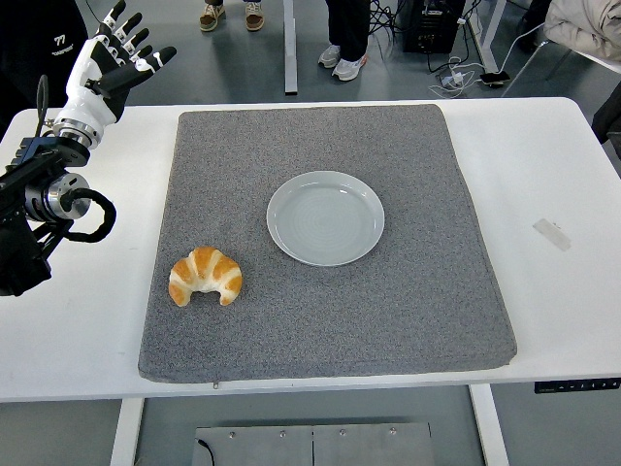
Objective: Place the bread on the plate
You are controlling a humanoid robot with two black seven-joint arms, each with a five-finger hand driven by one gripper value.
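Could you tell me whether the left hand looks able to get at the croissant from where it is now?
Probably yes. The left hand is open above the table's far left corner, and nothing stands between it and the croissant on the grey mat.

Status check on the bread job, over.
Left robot hand open, raised at far left corner. Croissant on mat, untouched. Plate empty. Path clear.
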